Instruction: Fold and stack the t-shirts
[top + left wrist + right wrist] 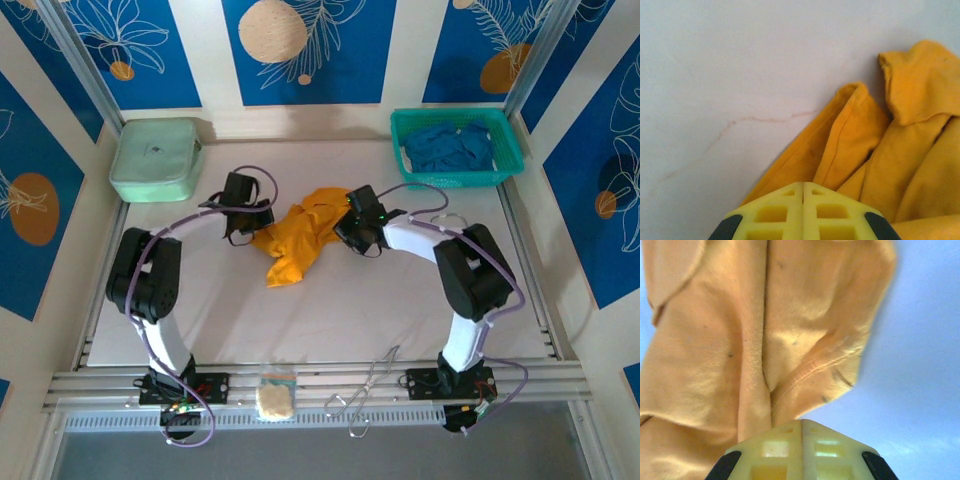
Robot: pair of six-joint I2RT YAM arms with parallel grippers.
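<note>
Crumpled orange t-shirt point(298, 240) lies mid-table, the right gripper point(350, 222) pinching one edge and the left gripper point(252, 228) closed at the opposite edge, its hold unclear, probably to spread it for folding; blue t-shirts point(450, 148) wait in the far-right basket point(455, 182).

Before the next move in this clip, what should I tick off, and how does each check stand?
1. Right gripper shut on the orange t-shirt: ok, cloth bunches into its closed jaws.
2. Left gripper shut: ok; cloth caught in it: cannot tell.
3. Orange t-shirt spread flat: not ok, it lies crumpled between the arms.
4. Blue t-shirts inside the teal basket: ok.
5. Mint pouch apart from the orange t-shirt: ok.
</note>
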